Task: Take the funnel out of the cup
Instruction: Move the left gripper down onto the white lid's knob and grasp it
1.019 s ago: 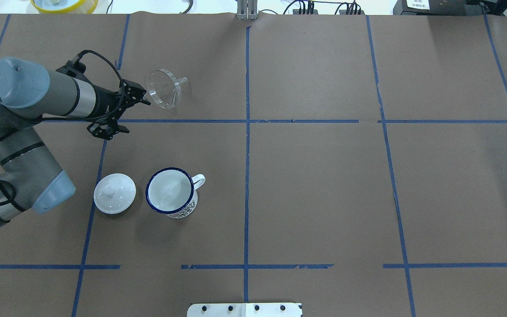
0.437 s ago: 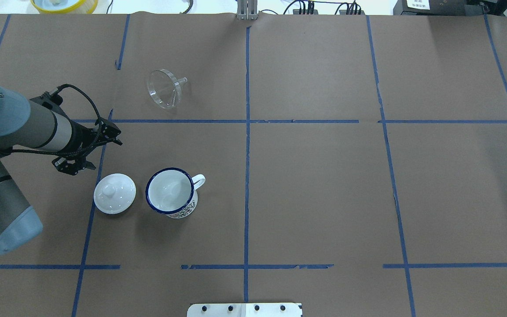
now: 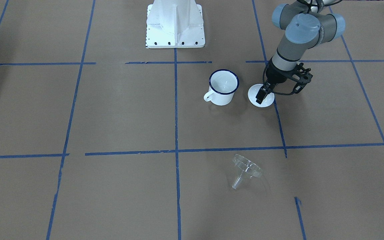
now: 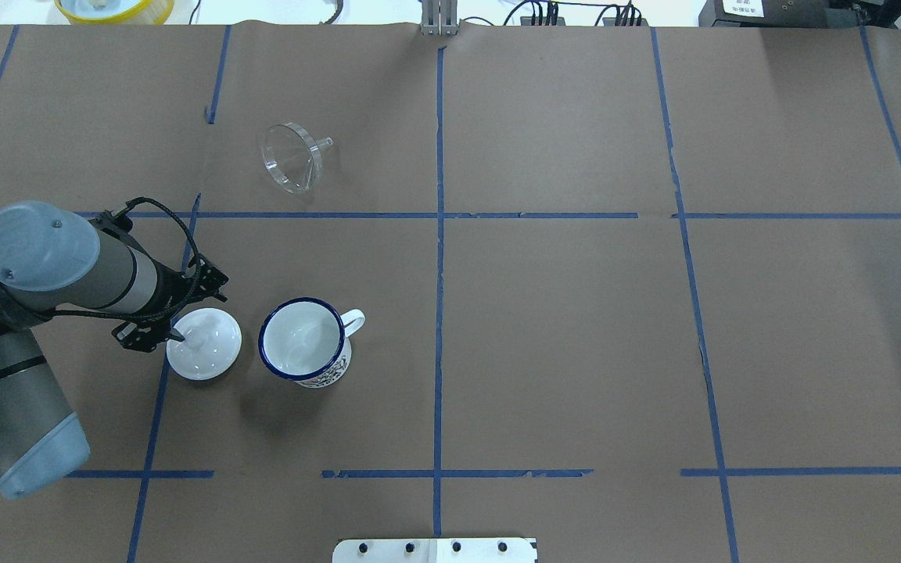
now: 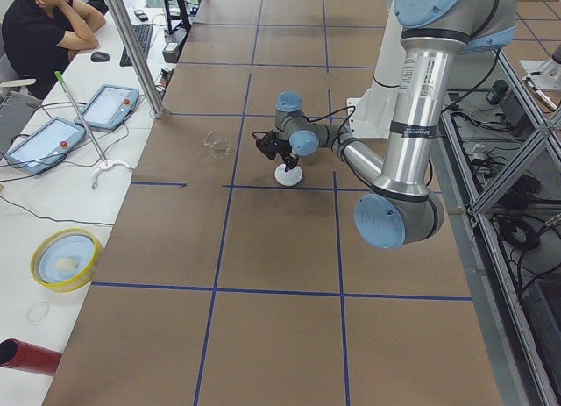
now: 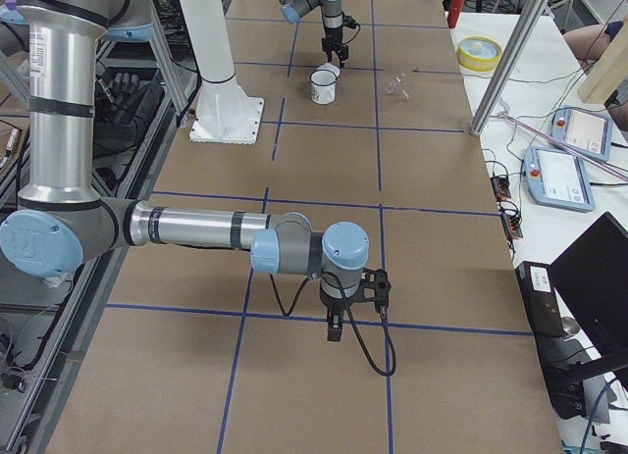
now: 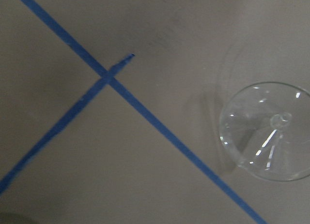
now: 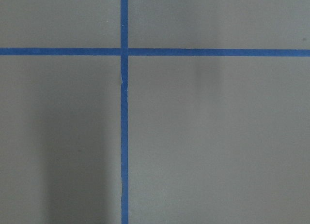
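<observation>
The clear funnel (image 4: 292, 156) lies on its side on the brown table, spout pointing right, well behind the cup and apart from it. It also shows in the front view (image 3: 245, 170) and the left wrist view (image 7: 269, 129). The cup (image 4: 302, 340), a white mug with a dark blue rim, stands upright and empty (image 3: 223, 86). My left gripper (image 4: 200, 317) is open and empty, over the left edge of a white domed lid (image 4: 212, 352) beside the cup. My right gripper (image 6: 334, 328) hangs over bare table far to the right. It is open.
The white robot base plate (image 3: 175, 26) sits at the near table edge. A yellow bowl (image 4: 114, 8) is beyond the far edge. An operator (image 5: 44, 29), tablets and a metal post (image 5: 131, 46) stand at the far side. Blue tape lines grid the table.
My left gripper has drawn back from beside the funnel toward the robot and now sits over the white lid. The funnel, cup and lid have not moved.
</observation>
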